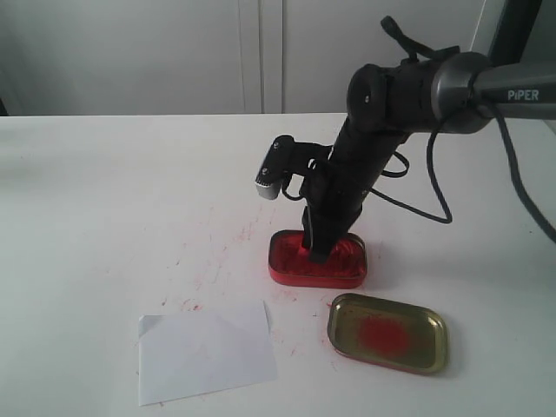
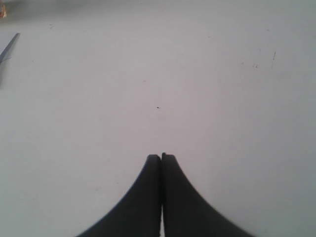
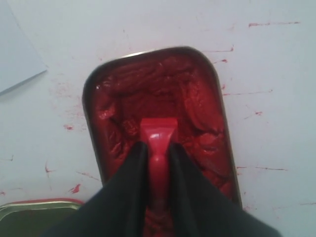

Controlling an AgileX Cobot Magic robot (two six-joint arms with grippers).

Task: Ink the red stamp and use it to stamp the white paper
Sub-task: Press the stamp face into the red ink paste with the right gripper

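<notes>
My right gripper [image 3: 158, 148] is shut on the red stamp [image 3: 158, 136], gripping its handle, and the square base is down in the red ink paste of the open tin [image 3: 202, 113]. From the exterior view, the same gripper [image 1: 314, 248] reaches down into that tin [image 1: 343, 274] at the table's middle. The white paper [image 1: 204, 352] lies flat at the front left, one corner folded; I see no imprint on it. A corner of that sheet [image 3: 17, 54] shows in the right wrist view. My left gripper [image 2: 161, 157] is shut and empty over bare white table.
The gold tin lid [image 1: 387, 333] with a red smear lies at the front right, close to the tin; its rim [image 3: 34, 206] shows in the right wrist view. Red ink flecks [image 1: 234, 239] mark the table around the tin. White cabinet doors stand behind the table.
</notes>
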